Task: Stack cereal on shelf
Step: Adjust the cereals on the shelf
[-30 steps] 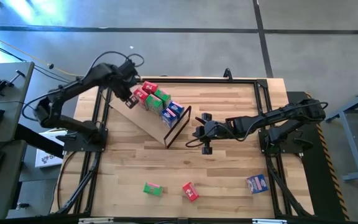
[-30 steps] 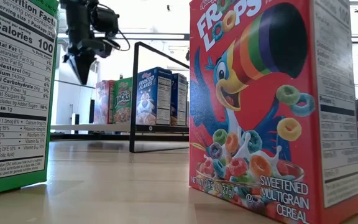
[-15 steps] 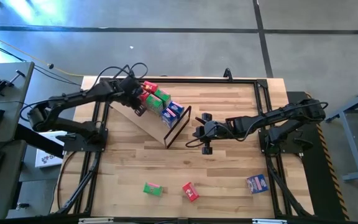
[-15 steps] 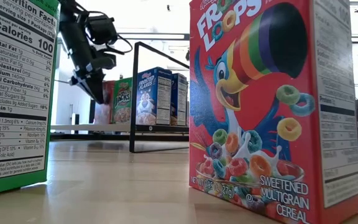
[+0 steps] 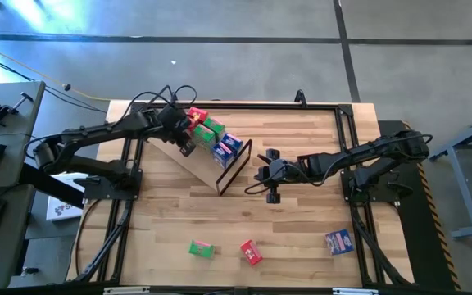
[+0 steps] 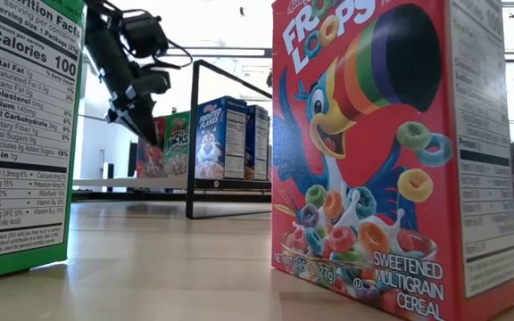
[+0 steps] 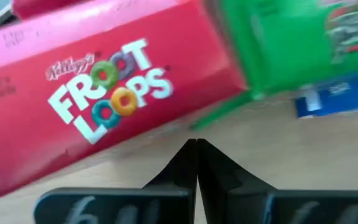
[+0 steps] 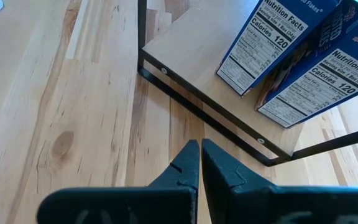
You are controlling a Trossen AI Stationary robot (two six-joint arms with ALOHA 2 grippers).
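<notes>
The shelf is a tan plywood panel (image 5: 197, 161) with a dark metal frame (image 5: 238, 168) at one end, lying aslant at the table's far left. Several cereal boxes in red, green and blue (image 5: 211, 133) stand in a row on it. My left gripper (image 7: 196, 144) is shut and slants down at the red box (image 7: 104, 93) at the row's left end. A thin strip of panel shows between its tips and the box. My right gripper (image 8: 200, 146) is shut and hangs above the table just right of the shelf's frame (image 8: 197, 106), near two blue boxes (image 8: 278, 56).
Three loose boxes lie near the table's front edge: green (image 5: 201, 248), red (image 5: 251, 251) and blue (image 5: 338, 241). In the low view the green box (image 6: 20, 134) and the red one (image 6: 391, 152) stand close to the camera. Bare wood lies between them and the shelf.
My left gripper has sunk and moved toward the table's near right, in to the red box at the row's left end. It has tipped from pointing straight down to a slant. It has stayed shut. The boxes have not moved.
</notes>
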